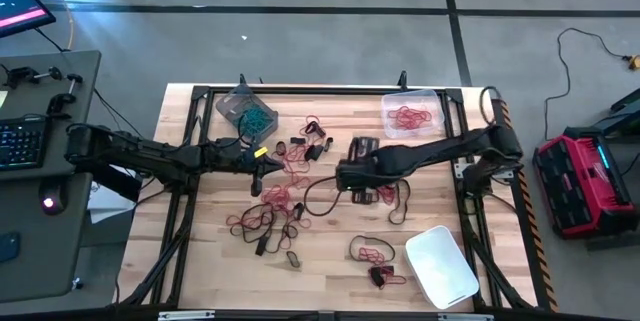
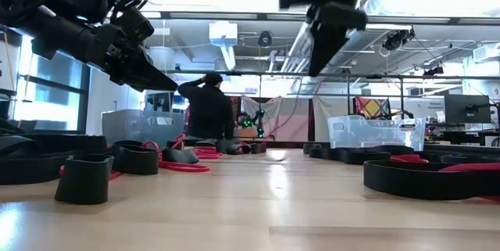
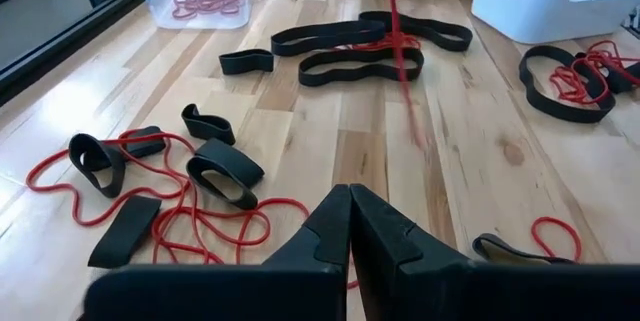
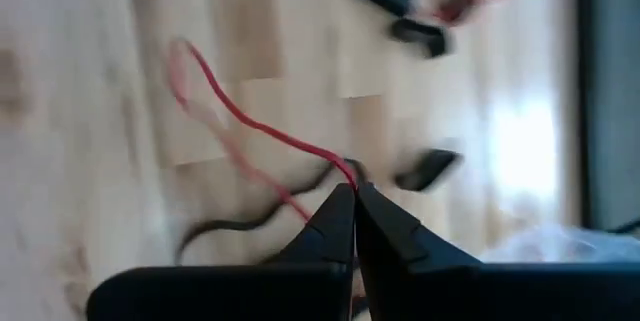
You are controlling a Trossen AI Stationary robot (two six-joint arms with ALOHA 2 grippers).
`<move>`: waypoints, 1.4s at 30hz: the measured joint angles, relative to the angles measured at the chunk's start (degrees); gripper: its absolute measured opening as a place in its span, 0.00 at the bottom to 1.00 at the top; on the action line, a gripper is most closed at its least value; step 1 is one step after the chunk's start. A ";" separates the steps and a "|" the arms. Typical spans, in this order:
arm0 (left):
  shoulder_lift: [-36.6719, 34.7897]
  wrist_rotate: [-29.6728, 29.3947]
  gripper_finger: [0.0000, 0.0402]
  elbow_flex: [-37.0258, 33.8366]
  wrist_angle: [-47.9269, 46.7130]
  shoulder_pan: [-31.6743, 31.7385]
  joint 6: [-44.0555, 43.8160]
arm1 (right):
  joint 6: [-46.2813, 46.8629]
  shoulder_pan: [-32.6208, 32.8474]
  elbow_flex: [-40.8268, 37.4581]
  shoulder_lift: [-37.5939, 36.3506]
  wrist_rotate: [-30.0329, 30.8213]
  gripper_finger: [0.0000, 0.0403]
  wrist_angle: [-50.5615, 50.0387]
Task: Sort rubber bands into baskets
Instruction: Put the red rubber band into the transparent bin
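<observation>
On the wooden table we are partway through: the tub upper left holds teal bands, the tub upper right red ones, the white tub lower right looks empty. Many bands lie mid-frame. Our right gripper pinches a red band; our left gripper is clenched, apparently empty.

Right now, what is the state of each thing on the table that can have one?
Left gripper: jaws shut, holding nothing.
Right gripper: jaws shut on a red rubber band, which hangs from the tips.
Grey-tinted basket: holds teal bands.
Clear basket: holds red bands.
White basket: shows no bands.
Loose bands: red and black, scattered on the table, unsorted.
</observation>
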 joint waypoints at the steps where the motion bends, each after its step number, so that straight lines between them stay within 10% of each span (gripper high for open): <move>1: 0.00 0.00 0.00 0.00 -0.02 0.00 0.04 | 0.79 0.19 0.00 -1.16 1.37 0.00 -0.66; 12: 0.00 0.00 0.00 0.00 -0.02 0.00 0.26 | 12.65 1.64 0.02 -10.01 14.47 0.00 -14.15; 31: 0.00 0.00 0.00 0.00 -0.24 0.02 0.26 | 17.95 1.18 -3.26 -14.19 17.25 0.00 -21.37; 42: 0.00 0.00 0.00 0.00 -0.18 0.00 0.26 | 21.38 -9.50 -16.04 -21.14 24.27 0.00 -20.66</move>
